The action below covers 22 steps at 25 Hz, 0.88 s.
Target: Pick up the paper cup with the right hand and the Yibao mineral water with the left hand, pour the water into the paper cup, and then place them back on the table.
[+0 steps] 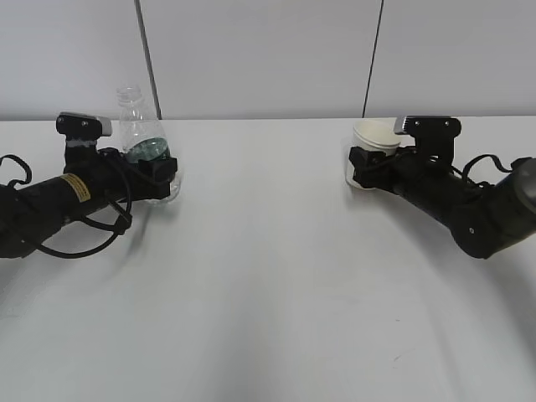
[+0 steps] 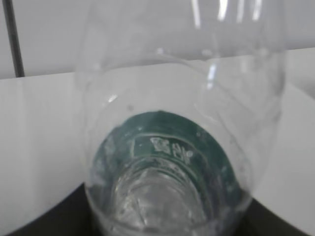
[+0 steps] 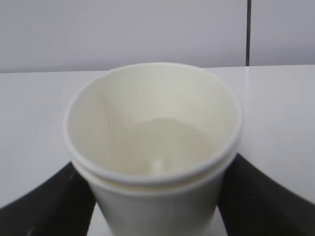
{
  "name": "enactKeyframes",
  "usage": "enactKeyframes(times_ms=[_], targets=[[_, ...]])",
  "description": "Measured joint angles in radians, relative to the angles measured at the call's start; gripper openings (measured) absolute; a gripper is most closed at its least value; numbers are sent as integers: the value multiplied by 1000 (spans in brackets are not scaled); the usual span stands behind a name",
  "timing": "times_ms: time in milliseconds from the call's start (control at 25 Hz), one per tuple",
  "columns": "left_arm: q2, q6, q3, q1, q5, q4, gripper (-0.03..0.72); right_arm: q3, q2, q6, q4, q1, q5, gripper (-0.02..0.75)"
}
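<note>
The Yibao mineral water (image 1: 141, 138) stands straight up on the table (image 1: 268, 276), far over on one side, with its open mouth at the top and its long way going up and down. The left hand (image 1: 159, 177) is right at the bottle, low down by the green label, with one finger on each side of it. It looks like it is pinching the bottle, and the left wrist view is almost filled by the clear bottle with a little of the water (image 2: 152, 201) near the bottom. The paper cup (image 1: 373, 151) stands well apart from the bottle, across the table, also upright with its mouth up. The right hand (image 1: 362, 170) has a dark finger on each side of the cup and seems to squeeze it. So each hand is already at its own thing. The pouring looks done, and the cup lies far off to the side of the bottle, so both hands will likely let go and draw back.
</note>
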Motion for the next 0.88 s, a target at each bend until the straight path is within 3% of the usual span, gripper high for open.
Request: enactKeyframes(times_ms=[880], targets=[[0,0,0,0,6,0,353,0,11,-33,3,0,-24,557]])
